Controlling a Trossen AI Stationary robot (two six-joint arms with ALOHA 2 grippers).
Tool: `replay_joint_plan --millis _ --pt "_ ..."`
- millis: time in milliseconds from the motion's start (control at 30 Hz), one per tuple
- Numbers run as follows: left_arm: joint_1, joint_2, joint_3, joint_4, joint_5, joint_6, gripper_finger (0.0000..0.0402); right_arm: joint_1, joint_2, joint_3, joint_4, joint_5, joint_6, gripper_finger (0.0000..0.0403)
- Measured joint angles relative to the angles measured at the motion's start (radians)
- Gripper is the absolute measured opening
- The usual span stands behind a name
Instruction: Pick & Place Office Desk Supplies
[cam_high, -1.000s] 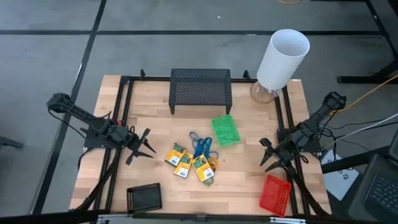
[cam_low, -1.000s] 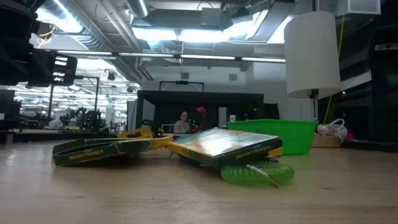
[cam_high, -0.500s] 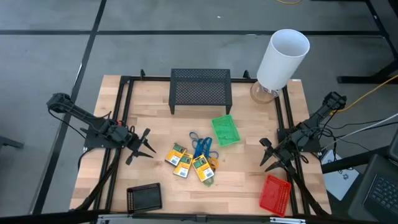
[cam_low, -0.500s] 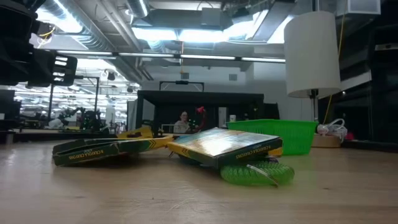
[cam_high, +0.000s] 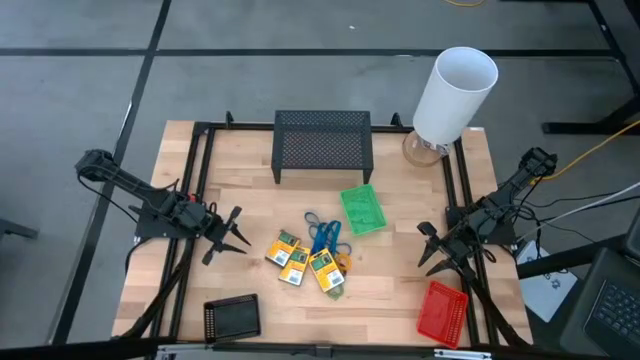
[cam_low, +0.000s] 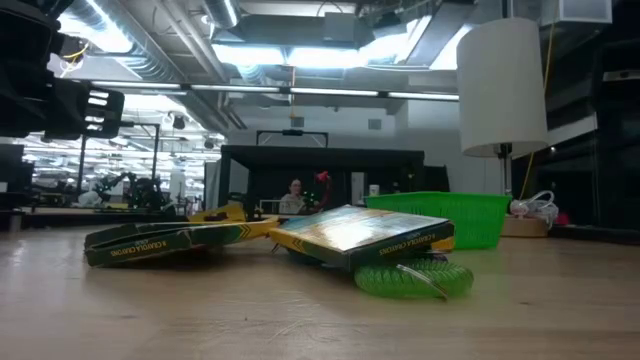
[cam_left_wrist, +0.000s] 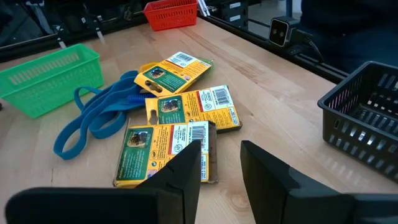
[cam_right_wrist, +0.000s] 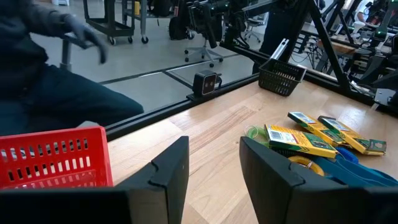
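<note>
Three yellow-and-green flat packs (cam_high: 303, 263) lie flat mid-table, one atop a green coil ring (cam_low: 412, 277). Blue band loops (cam_high: 322, 236) lie beside them, also in the left wrist view (cam_left_wrist: 93, 118). The green basket (cam_high: 362, 209) rests on the wood behind the packs, the red basket (cam_high: 441, 310) at the near right corner, the black basket (cam_high: 232, 318) at the near left. My left gripper (cam_high: 232, 231) is open, left of the packs. My right gripper (cam_high: 430, 246) is open, right of them.
A wide black mesh stand (cam_high: 323, 143) sits at the far middle, and a tall white cylinder (cam_high: 454, 94) at the far right corner. A black frame rail (cam_high: 195, 200) borders the table. Bare wood lies between each gripper and the packs. A person shows beyond the table (cam_right_wrist: 43, 68).
</note>
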Motion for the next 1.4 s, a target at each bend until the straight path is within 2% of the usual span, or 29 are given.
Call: replay_joint_plan --millis 533,667,833,1000,1233,1400 --pt "0.0 0.0 0.0 0.0 0.0 0.0 0.0111 0.0 0.0 0.0 0.042 -0.022 0.005 0.0143" --pt "0.0 0.0 0.0 0.0 0.0 0.0 0.0111 0.0 0.0 0.0 0.077 0.031 0.005 0.0143" --pt "0.0 0.0 0.0 0.0 0.0 0.004 0.0111 0.0 0.0 0.0 0.161 0.036 -0.054 0.0143" --pt "0.001 0.0 0.0 -0.001 -0.091 0.185 0.0111 -0.001 0.0 0.0 0.292 0.154 -0.11 0.0143" --pt "0.001 0.0 0.001 0.022 -0.197 0.393 0.0111 -0.027 0.003 0.0 0.431 0.423 -0.107 0.0143" --pt "0.001 0.0 0.001 0.022 -0.2 0.389 0.0111 -0.085 0.024 0.0 0.513 0.461 -0.081 0.0143"
